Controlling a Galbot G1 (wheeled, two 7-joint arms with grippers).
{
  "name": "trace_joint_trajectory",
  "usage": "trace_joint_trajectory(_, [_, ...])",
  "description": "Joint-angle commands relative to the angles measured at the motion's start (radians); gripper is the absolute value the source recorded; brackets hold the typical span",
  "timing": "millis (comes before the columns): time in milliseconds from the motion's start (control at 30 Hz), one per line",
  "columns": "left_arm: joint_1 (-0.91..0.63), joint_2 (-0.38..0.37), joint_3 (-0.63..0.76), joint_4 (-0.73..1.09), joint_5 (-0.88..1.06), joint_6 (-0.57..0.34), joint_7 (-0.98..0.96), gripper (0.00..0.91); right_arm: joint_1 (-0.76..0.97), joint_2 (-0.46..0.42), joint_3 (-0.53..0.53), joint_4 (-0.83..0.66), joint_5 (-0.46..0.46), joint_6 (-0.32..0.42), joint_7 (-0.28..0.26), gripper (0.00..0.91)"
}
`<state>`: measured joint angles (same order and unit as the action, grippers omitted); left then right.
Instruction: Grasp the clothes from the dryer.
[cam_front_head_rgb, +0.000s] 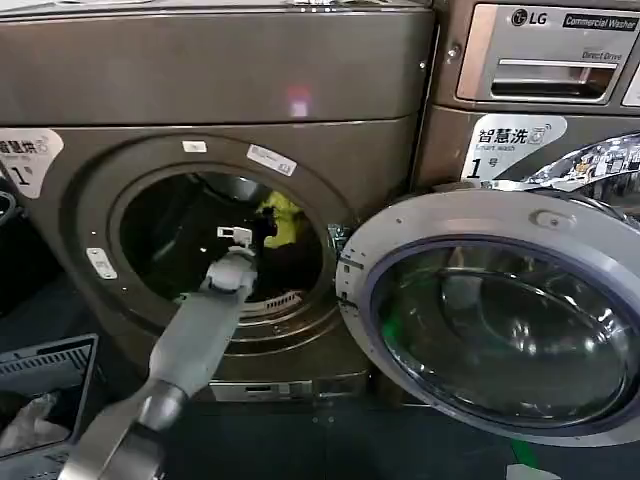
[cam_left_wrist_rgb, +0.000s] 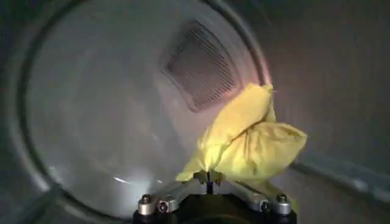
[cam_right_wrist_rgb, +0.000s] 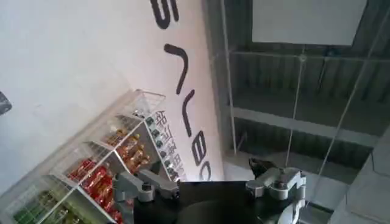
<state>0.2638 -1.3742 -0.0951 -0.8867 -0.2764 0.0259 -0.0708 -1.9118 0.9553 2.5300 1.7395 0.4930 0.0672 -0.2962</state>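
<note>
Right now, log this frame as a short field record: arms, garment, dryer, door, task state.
left gripper: reached inside the drum, fingers pinched shut on a corner of the clothes
clothes: yellow-green, bunched, hanging from the grip inside the drum
dryer: dark bronze-grey, porthole open
door: swung fully open to the robot's right, glass facing the camera
right gripper: away from the machines, pointing up toward a wall and ceiling, fingers apart, holding nothing
task state: garment grasped, not yet out of the drum
</note>
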Motion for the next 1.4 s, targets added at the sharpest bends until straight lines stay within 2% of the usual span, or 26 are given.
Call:
trace_joint_trajectory(33, [0.163, -0.02, -0.117, -0.185, -0.032, -0.109, -0.228, 0.0, 0.002, 0.011, -0.012, 0.035, 0.031, -0.036, 0.016, 0.907])
trace_joint_trajectory(133, [0.201, -0.031, -0.143, -0.208, -0.017, -0.12, -0.26, 0.0, 0.01, 0.004, -0.005, 0.035, 0.033, -0.04, 0.002, 0.907])
trace_joint_trajectory(200, [0.221, -0.036, -0.159, -0.216, -0.013, -0.128, -0.28, 0.0, 0.01, -0.002, -0.003, 0.027, 0.042, -0.028, 0.012, 0.907])
trace_joint_trajectory(367, [0.248, -0.047, -0.176, -0.217, -0.014, -0.129, -0.302, 0.0, 0.006, -0.017, 0.011, 0.0, 0.042, -0.026, 0.071, 0.907])
trace_joint_trajectory(633, [0.268, -0.069, -0.172, -0.221, 0.009, -0.133, -0.284, 0.0, -0.005, -0.025, 0.025, -0.017, 0.067, -0.009, 0.108, 0.907])
trace_joint_trajectory(1100, [0.26, -0.029, -0.144, -0.224, 0.054, -0.119, -0.141, 0.0, -0.003, -0.03, 0.026, -0.019, 0.061, -0.008, 0.098, 0.907])
trace_joint_trajectory(1400, [0.258, -0.033, -0.144, -0.227, 0.055, -0.117, -0.129, 0.0, -0.005, -0.029, 0.031, -0.019, 0.061, -0.005, 0.092, 0.907])
